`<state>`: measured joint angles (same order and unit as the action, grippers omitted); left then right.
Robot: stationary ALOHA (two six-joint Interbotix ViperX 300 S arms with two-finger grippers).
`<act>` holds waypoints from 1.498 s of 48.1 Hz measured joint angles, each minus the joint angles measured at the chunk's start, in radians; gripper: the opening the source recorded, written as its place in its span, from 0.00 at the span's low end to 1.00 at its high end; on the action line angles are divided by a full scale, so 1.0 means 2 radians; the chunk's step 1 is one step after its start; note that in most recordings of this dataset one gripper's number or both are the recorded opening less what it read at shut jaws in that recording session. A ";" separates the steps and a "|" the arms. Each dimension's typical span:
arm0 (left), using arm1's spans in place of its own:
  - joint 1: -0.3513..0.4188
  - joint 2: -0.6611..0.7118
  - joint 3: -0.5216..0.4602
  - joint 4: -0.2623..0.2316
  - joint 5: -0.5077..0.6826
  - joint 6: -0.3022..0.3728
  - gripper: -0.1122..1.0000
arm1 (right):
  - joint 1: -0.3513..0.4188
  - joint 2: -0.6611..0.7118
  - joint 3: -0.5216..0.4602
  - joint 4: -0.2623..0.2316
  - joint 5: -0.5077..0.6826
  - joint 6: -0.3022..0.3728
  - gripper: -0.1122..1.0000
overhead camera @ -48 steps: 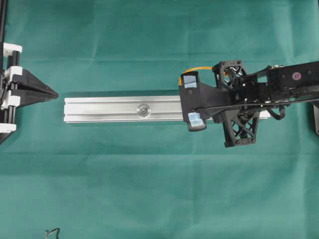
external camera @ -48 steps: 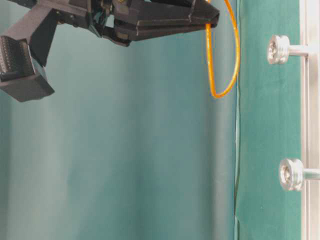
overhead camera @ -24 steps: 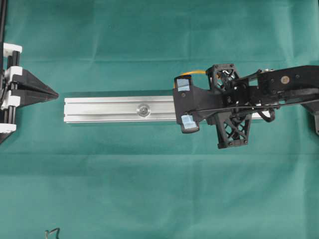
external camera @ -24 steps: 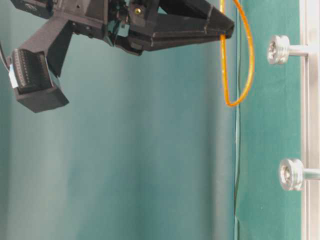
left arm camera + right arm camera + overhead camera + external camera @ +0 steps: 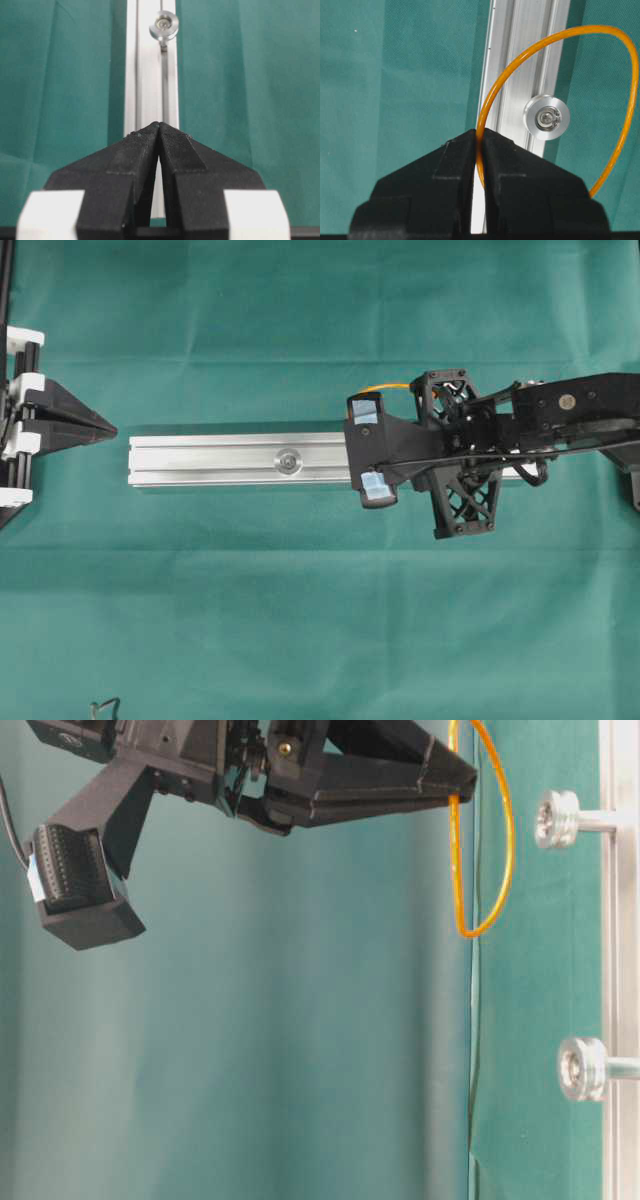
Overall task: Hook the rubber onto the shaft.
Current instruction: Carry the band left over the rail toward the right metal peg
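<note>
Green cloth covers the tabletop, creased in places; same green backdrop in the table-level view. Silver rail lies across the middle. Right gripper fingers pinch the rubber; the orange loop opens toward 1 o'clock from the tips in the wrist view, ringing the shaft in that view but hanging just short of it in the table-level view. Left gripper at 9 o'clock overhead, fingers pressed together, off the rail's end.
</note>
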<state>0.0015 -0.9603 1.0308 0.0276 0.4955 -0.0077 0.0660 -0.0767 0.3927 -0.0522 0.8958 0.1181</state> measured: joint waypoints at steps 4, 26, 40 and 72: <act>0.000 0.000 0.000 0.000 0.000 0.000 0.10 | 0.000 0.000 0.000 0.000 0.000 0.000 0.16; 0.000 0.000 0.000 0.000 -0.001 0.000 0.10 | 0.001 0.000 0.002 0.003 -0.004 0.002 0.16; 0.000 0.000 0.000 0.000 0.000 0.000 0.10 | 0.005 0.000 0.006 0.010 -0.014 0.005 0.16; 0.000 0.000 0.000 0.000 0.000 0.000 0.10 | 0.030 0.000 0.007 0.018 -0.021 0.006 0.16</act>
<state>0.0015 -0.9603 1.0308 0.0276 0.4955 -0.0077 0.1258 -0.0767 0.4065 -0.0153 0.8529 0.1304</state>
